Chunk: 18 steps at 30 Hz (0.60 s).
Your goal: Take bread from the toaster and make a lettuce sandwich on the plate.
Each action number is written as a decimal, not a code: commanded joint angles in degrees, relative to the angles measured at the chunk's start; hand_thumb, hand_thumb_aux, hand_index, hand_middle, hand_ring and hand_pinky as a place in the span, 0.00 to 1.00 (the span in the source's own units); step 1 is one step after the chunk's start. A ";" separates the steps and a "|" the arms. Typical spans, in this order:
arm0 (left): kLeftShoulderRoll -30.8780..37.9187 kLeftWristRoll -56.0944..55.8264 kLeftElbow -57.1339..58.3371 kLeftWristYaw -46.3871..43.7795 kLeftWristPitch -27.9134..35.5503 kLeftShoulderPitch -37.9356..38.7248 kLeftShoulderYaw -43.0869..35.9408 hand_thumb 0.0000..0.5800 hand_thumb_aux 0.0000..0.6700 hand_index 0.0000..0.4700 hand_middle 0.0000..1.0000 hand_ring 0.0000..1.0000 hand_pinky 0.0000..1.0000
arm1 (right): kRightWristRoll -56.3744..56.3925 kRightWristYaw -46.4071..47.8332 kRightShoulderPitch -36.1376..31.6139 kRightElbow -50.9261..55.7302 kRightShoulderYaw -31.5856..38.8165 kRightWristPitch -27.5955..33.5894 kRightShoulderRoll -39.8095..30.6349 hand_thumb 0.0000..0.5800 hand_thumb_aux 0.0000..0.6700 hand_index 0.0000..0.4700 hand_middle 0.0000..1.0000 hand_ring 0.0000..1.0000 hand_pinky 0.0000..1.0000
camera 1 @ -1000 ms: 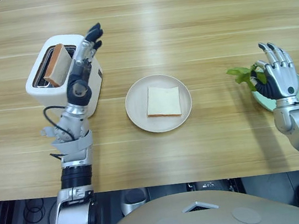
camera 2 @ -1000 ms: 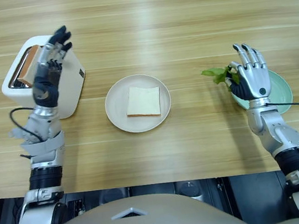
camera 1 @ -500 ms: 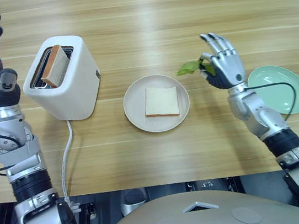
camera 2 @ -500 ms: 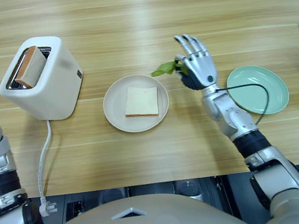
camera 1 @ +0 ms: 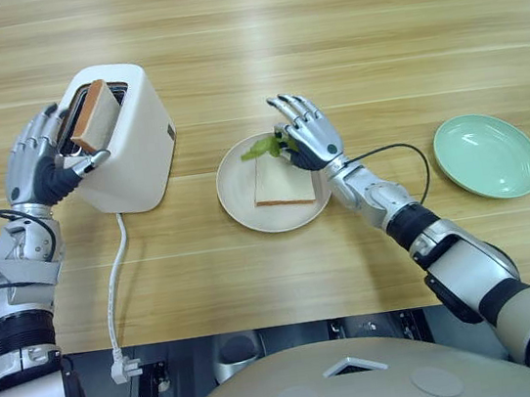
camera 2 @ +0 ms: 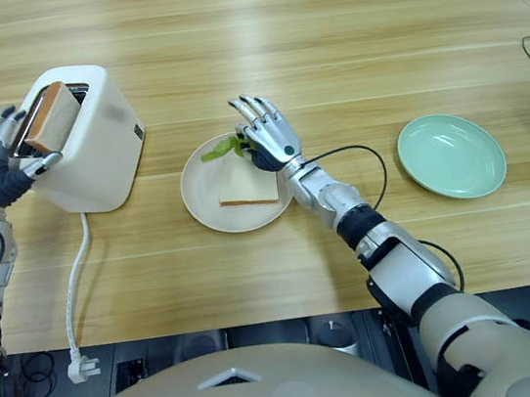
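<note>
Bright even overhead light, soft sheen on the table point(camera 1: 339, 20).

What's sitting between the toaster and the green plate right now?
The beige plate with a bread slice, and the right robot hand holding lettuce over it, plain in both eye views.

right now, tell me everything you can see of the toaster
White, rounded toaster, plastic-looking, stands upright on the table, left of the plate. A browned bread slice sticks up from one top slot. Its white cord trails toward the table's front edge. The left hand is at its upper left corner, apparently touching.
</note>
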 commanded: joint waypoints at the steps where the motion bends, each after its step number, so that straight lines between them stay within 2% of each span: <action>1: 0.92 0.25 1.42 -0.31 1.23 -0.25 -2.96 0.00 0.00 0.00 0.00 0.00 0.00 | -0.56 -1.34 1.02 3.79 2.87 -1.07 0.01 1.00 1.00 0.98 0.00 0.00 0.00; 6: 1.30 0.11 1.04 0.09 2.18 -0.50 -4.58 0.00 0.00 0.00 0.00 0.00 0.00 | -0.47 -2.40 2.69 5.65 4.76 -1.05 -0.57 1.00 1.00 0.98 0.00 0.00 0.00; 16: 1.29 -0.26 -1.45 1.00 4.30 -1.07 -5.45 0.00 0.00 0.00 0.00 0.00 0.00 | 0.31 -3.53 6.91 1.67 5.07 -0.53 -3.68 1.00 1.00 0.98 0.00 0.00 0.00; 17: 1.31 -0.30 -1.69 1.11 4.47 -1.15 -5.49 0.00 0.00 0.00 0.00 0.00 0.00 | 0.38 -3.57 7.16 1.47 5.04 -0.35 -3.89 0.99 0.90 0.88 0.00 0.00 0.00; 18: 1.33 -0.13 -1.97 1.35 4.66 -1.28 -5.58 0.00 0.00 0.00 0.00 0.00 0.00 | 0.43 -3.61 7.40 1.32 5.02 -0.17 -4.07 0.90 0.69 0.68 0.00 0.00 0.00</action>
